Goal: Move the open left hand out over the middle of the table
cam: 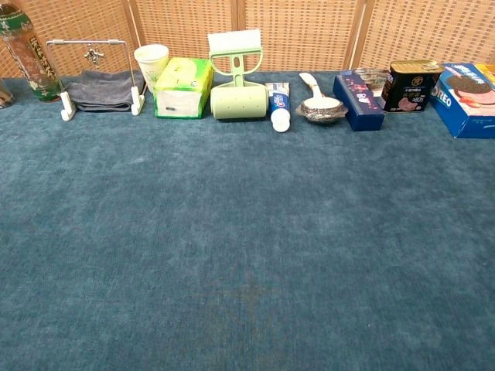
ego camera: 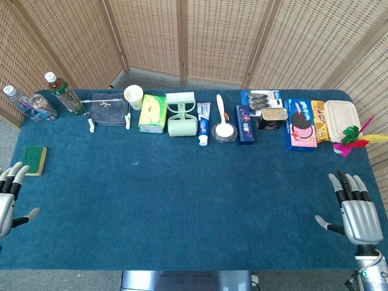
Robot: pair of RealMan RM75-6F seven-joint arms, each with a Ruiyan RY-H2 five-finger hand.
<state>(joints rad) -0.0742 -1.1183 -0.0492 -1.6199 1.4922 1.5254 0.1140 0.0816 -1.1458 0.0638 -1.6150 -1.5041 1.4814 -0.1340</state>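
Reach not yet begun: left hand, fingers spread and empty, sits at table nine o'clock edge, needing a sweep toward centre.

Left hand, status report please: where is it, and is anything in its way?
Left hand open, at table's left edge. Right hand open, right edge. Table middle bare, path clear.

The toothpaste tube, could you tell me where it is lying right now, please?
The toothpaste tube lies in the back row near the table's middle, between the green lint roller on its left and the spoon in a foil cup on its right.
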